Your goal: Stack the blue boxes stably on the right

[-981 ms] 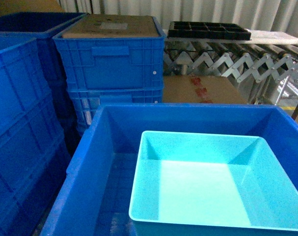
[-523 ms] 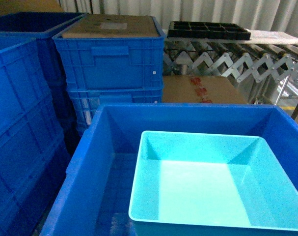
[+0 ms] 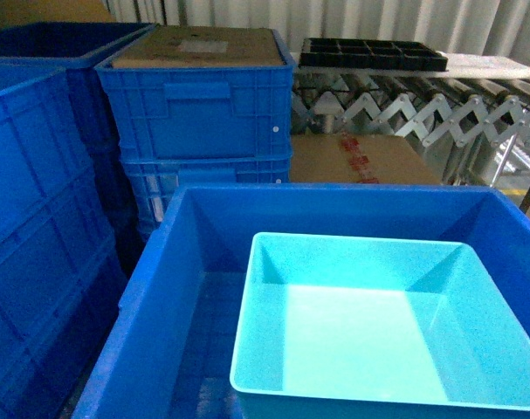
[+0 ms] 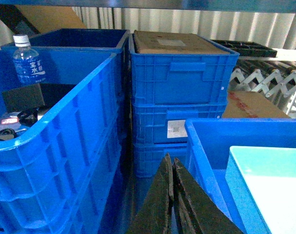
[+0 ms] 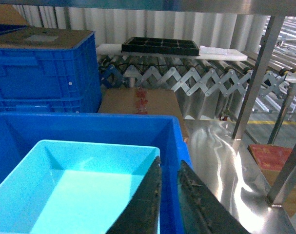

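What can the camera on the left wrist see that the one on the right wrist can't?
Only the left wrist view shows a water bottle standing in the big dark blue crate on its left, and the left tool, its fingers pressed together.

Only the right wrist view shows the shiny metal floor, a metal post, and the right tool, its fingers also pressed together.

Both show the turquoise tub inside a dark blue bin, the stacked blue crates, the cardboard box and the black tray.

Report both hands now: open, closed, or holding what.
Left hand: closed, holding nothing.
Right hand: closed, holding nothing, above the crate rim beside the tub.
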Controlling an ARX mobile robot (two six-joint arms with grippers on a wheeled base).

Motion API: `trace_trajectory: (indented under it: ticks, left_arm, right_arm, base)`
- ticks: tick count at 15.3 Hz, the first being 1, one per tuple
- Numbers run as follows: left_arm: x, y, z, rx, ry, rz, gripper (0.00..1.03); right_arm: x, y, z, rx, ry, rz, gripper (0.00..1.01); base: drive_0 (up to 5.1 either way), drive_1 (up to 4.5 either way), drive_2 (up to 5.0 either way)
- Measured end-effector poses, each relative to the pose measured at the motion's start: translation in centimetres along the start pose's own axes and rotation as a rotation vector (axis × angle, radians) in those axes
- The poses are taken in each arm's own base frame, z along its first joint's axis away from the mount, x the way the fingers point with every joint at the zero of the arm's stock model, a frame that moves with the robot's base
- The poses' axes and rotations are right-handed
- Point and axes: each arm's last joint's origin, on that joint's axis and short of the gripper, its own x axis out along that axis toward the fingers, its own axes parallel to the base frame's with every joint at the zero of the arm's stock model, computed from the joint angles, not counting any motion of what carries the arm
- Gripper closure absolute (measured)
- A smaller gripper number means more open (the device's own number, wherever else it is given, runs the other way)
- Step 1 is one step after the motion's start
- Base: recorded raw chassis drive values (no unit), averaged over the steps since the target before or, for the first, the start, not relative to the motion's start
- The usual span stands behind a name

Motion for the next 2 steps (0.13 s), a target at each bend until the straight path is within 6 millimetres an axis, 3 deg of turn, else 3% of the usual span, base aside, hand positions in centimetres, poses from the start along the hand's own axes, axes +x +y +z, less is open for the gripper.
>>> trace_trajectory:
  ticks: [2]
  left_arm:
    - [0.00,0.00,0.00,0.000,0.000,0.000,1.01]
  right_arm:
    - [0.00,0.00,0.00,0.000,0.000,0.000,0.67]
  base:
    - [0.0,0.00,0.0]
